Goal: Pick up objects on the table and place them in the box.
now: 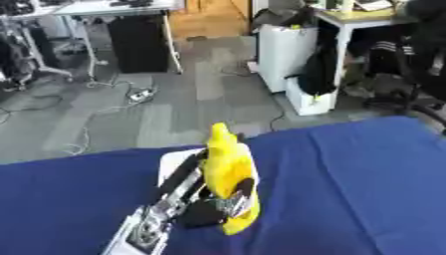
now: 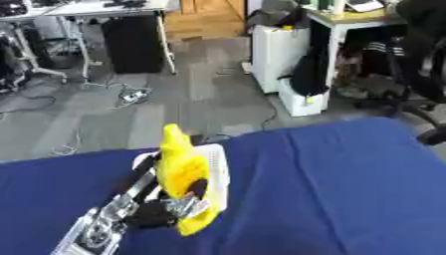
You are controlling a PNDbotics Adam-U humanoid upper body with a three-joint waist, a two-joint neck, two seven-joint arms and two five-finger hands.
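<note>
Yellow and narrow-necked, a bottle stands cap up in the robot's left hand [image 1: 218, 201], whose black fingers curl round its lower part. The black and silver arm [image 1: 161, 209] reaches in from the near left. Just behind the bottle sits a white plastic box [image 2: 213, 172] on the blue cloth-covered table [image 1: 348, 189].

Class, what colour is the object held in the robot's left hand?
Yellow: the bottle in the left hand, clearest in the left eye view.
</note>
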